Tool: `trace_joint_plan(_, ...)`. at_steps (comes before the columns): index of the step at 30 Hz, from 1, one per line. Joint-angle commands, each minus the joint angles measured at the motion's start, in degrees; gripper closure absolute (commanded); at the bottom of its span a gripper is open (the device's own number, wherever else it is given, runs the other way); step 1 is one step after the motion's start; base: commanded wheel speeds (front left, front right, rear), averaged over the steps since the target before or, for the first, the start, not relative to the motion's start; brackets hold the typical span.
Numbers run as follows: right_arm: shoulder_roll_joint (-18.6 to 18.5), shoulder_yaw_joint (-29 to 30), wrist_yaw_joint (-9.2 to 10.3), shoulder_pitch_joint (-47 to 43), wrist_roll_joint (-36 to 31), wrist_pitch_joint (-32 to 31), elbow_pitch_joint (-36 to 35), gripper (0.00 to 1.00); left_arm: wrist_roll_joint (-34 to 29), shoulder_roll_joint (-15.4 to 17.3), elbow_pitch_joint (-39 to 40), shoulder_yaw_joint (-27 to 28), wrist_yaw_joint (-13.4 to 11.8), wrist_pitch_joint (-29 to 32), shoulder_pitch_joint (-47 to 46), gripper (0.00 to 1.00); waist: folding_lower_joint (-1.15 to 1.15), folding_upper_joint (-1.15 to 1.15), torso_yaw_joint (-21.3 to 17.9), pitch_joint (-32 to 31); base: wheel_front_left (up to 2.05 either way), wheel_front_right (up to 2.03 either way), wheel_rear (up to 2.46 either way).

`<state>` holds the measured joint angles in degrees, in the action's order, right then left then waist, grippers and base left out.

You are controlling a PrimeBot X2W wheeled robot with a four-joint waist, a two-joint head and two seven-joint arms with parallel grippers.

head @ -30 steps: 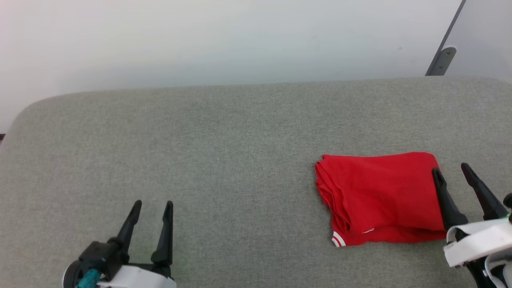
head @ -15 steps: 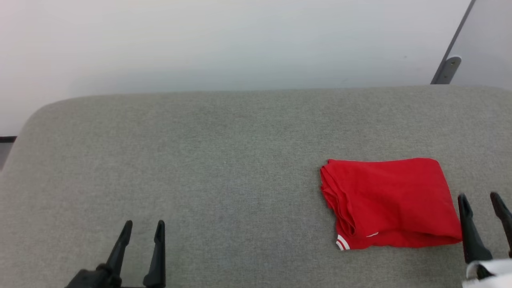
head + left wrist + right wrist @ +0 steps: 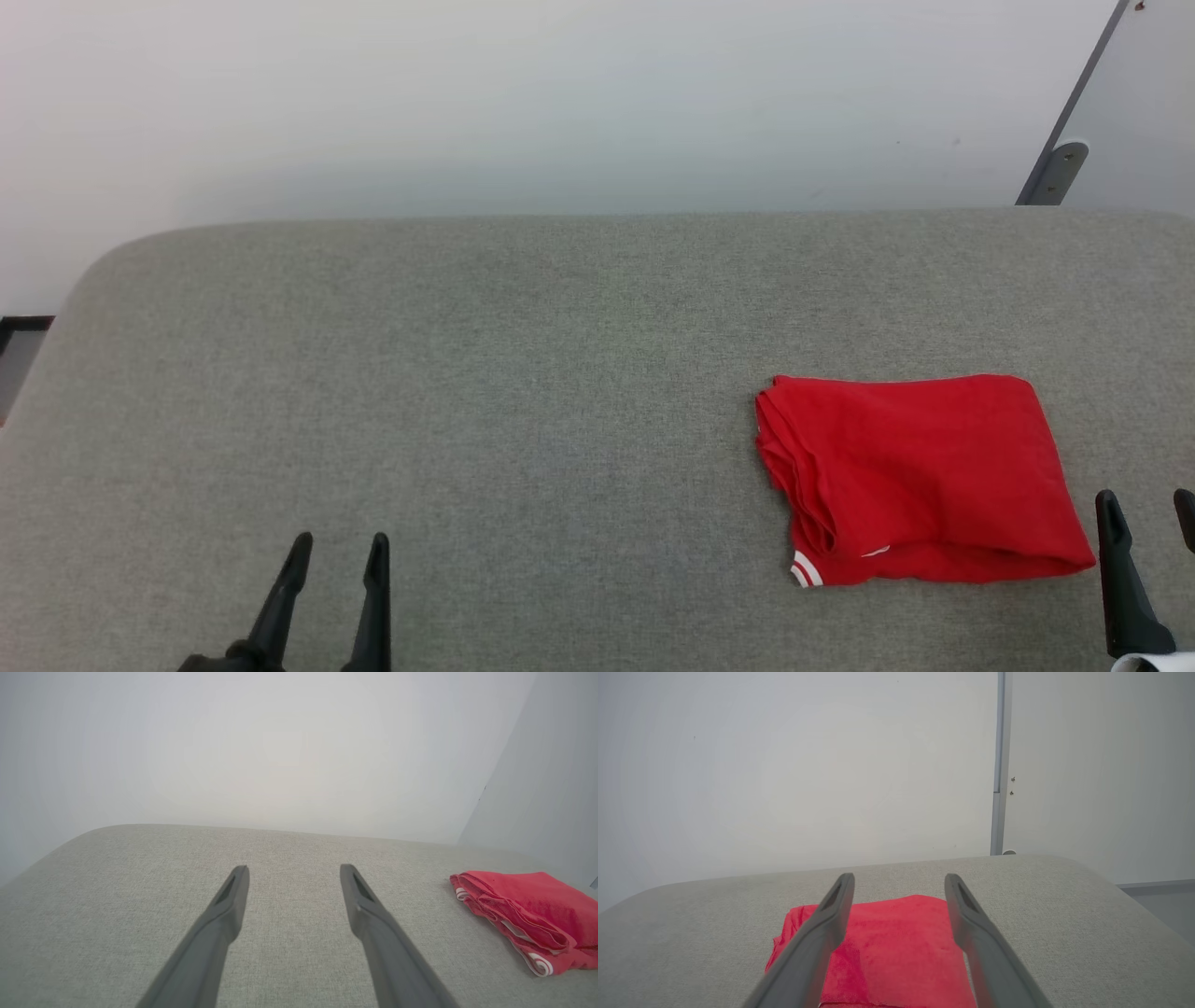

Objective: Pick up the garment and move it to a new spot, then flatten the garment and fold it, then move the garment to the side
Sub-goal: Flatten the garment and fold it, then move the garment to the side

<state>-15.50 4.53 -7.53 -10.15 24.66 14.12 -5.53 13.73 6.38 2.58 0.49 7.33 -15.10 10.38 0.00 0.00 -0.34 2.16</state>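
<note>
One garment (image 3: 920, 476), folded and red with striped trim showing, lies on the right side of the counter (image 3: 560, 373). Of two grippers, the right gripper (image 3: 1148, 523) hovers just beside it, spread wide and empty. The left gripper (image 3: 339, 560) is well apart, likewise spread and empty.

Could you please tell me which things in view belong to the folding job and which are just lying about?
Job:
- folded red cotton T-shirt with red-and-white striped trim
- open left pincer
- open right pincer
- grey fabric-covered surface under the shirt

Not part of it:
- plain white wall
- grey metal post with bracket
</note>
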Motion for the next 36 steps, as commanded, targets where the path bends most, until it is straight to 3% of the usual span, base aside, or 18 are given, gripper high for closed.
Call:
trace_joint_plan(1,0.1,-0.2,0.09,-0.1,-0.2,-0.2,-0.4,0.00,-0.2,0.1,0.0,-0.1,0.2,0.0,-0.4,0.00,0.00,0.00,0.0,0.0,0.00,0.00,0.00)
trace_joint_plan(8,0.1,-0.9,0.09,1.0,-0.5,-0.9,-0.4,0.00,0.4,-0.6,0.2,-0.3,0.2,0.0,-0.5,0.00,0.00,0.00,0.3,0.5,0.00,0.00,0.00)
trace_joint_plan(14,-4.4,-2.0,0.09,4.5,-2.7,-7.3,0.8,0.00,0.3,-1.3,0.6,-0.5,0.2,0.0,-2.6,0.00,0.00,0.00,0.8,3.0,0.00,0.00,0.00)
trace_joint_plan(19,-12.4,-5.0,0.09,9.3,-0.7,-17.8,1.6,0.00,0.2,-1.6,0.0,-1.4,0.2,0.0,-5.5,0.00,0.00,0.00,1.2,6.9,0.00,0.00,0.00)
trace_joint_plan(26,-25.1,-10.9,0.09,17.0,13.5,-40.4,5.0,0.00,0.0,-1.5,-1.5,-3.7,0.2,0.0,-10.5,0.00,0.00,0.00,1.5,12.7,0.00,0.00,0.00)
trace_joint_plan(32,-29.1,-11.9,0.09,24.4,20.4,-54.9,10.0,0.00,0.0,-1.1,-2.6,-6.5,0.2,0.0,-15.0,0.00,0.00,0.00,2.0,17.0,0.00,0.00,0.00)
trace_joint_plan(36,-27.9,-13.7,0.09,28.9,21.2,-59.3,12.8,0.00,0.0,-0.7,-3.4,-8.4,0.2,0.0,-18.3,0.00,0.00,0.00,2.5,19.5,0.00,0.00,0.00)
